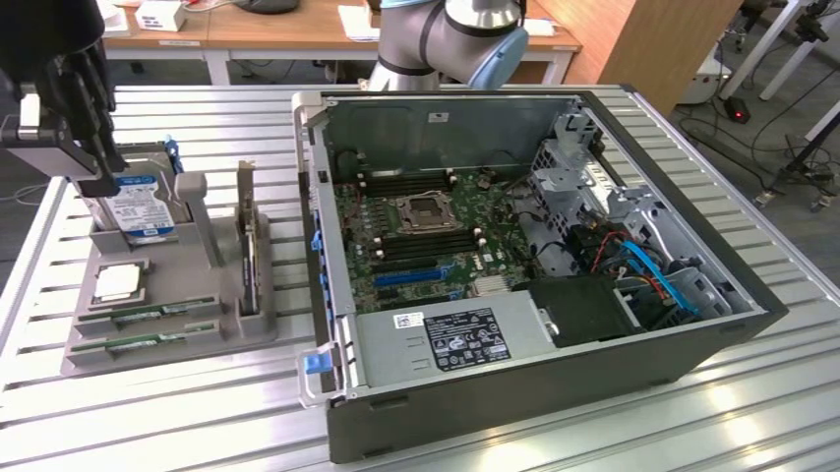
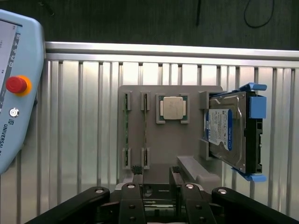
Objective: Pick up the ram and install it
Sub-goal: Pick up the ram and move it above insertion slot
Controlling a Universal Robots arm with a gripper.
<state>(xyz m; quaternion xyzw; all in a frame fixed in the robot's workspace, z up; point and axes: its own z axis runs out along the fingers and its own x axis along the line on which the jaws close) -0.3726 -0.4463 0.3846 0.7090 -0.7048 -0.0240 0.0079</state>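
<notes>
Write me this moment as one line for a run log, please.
gripper: open, empty, above tray | ram: in tray, beside second stick | case: open

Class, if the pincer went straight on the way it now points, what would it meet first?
The open pincer would probably meet the tray first, near its edge, though depth is unclear.
</notes>
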